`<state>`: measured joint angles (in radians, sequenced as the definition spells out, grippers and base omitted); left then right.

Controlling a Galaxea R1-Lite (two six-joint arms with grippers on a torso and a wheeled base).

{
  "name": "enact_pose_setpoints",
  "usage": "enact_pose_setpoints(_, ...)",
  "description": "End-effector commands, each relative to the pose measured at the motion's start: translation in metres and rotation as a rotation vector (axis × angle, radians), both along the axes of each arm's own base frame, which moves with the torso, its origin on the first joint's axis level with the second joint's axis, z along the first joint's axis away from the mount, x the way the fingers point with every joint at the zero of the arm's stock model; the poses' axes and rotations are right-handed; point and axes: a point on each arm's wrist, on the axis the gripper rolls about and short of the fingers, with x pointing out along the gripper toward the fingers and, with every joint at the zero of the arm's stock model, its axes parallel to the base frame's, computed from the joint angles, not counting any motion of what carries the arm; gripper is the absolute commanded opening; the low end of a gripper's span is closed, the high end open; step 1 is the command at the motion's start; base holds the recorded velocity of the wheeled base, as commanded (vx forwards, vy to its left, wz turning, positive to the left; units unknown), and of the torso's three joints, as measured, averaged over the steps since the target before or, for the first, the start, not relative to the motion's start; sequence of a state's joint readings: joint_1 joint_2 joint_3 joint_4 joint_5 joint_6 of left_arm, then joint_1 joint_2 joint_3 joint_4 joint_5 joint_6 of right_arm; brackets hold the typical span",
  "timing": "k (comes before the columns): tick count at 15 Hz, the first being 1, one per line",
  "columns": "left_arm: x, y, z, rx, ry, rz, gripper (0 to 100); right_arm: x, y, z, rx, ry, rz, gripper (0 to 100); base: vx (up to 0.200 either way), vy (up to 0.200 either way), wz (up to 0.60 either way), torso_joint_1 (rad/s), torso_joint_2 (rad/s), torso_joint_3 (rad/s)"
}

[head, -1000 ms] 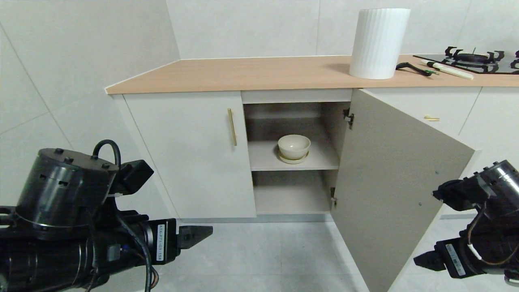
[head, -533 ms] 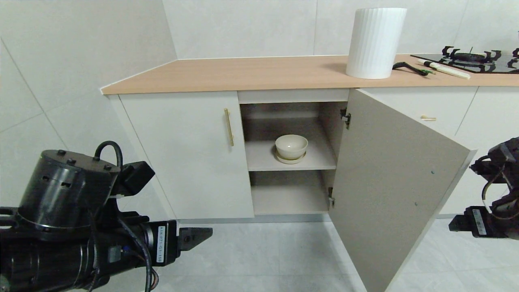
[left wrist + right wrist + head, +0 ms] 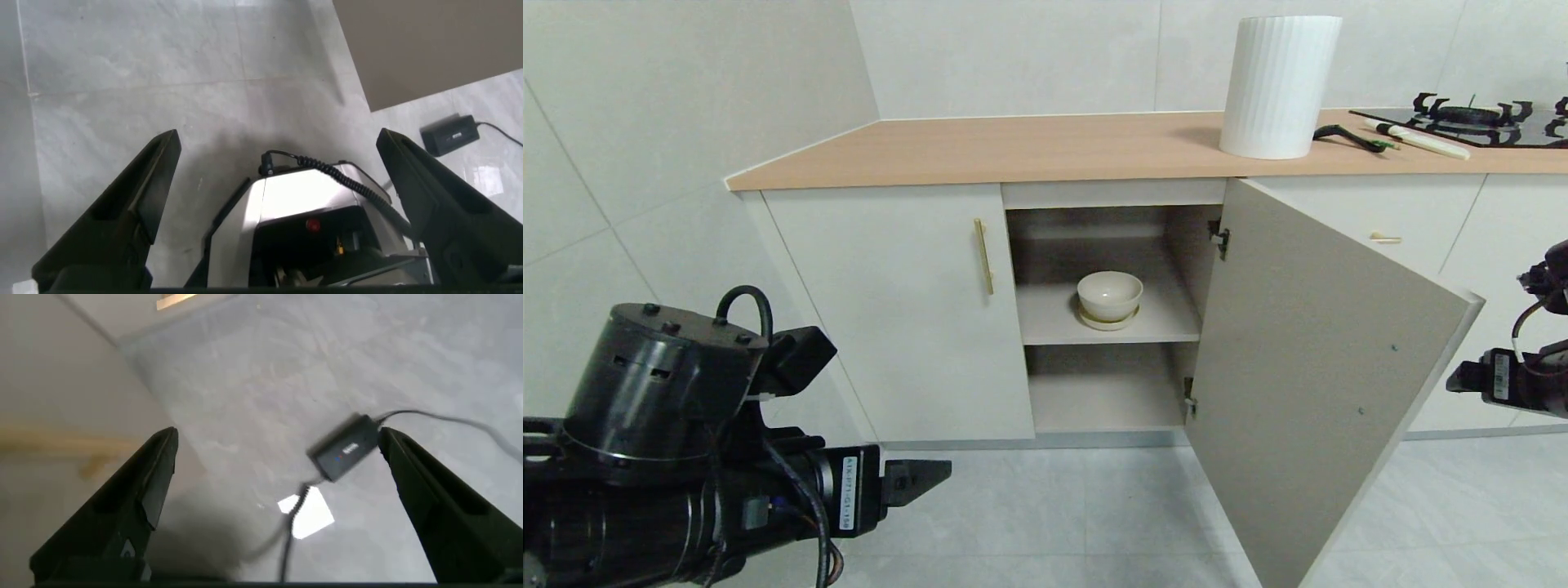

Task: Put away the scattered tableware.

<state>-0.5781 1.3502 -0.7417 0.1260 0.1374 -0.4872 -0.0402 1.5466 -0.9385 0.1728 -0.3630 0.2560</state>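
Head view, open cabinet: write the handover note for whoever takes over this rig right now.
Left gripper: open, empty, held low on the left.
Right gripper: open, empty, on the outer side of the open door.
Bowl sits on a plate on the upper shelf.
Done: those two are stowed.
Left: a black-handled utensil and a pale utensil lie on the counter by the stove, possibly to store; then probably shut the door.
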Motion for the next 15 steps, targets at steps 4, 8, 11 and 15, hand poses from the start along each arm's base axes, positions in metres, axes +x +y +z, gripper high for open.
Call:
enact_pose_setpoints(4, 0.000, 0.000, -0.001, 0.002, 0.003, 0.001, 100, 0.020, 0.002, -0.015, 0.034, -0.012, -0.013, 100, 0.000, 0.000, 0.00, 0.000, 0.00, 0.000)
enact_pose_setpoints(8, 0.000, 0.000, 0.000, 0.000, 0.000, 0.002, 100, 0.023, 0.021, -0.018, 0.082, -0.026, 0.012, 100, 0.000, 0.000, 0.00, 0.000, 0.00, 0.000)
enact_pose_setpoints(11, 0.000, 0.000, 0.000, -0.001, -0.001, 0.001, 100, 0.024, 0.037, -0.020, 0.115, -0.031, 0.037, 100, 0.000, 0.000, 0.00, 0.000, 0.00, 0.000)
enact_pose_setpoints(15, 0.000, 0.000, 0.001, -0.002, -0.004, 0.001, 100, 0.020, 0.064, -0.022, 0.161, -0.039, 0.092, 100, 0.000, 0.000, 0.00, 0.000, 0.00, 0.000)
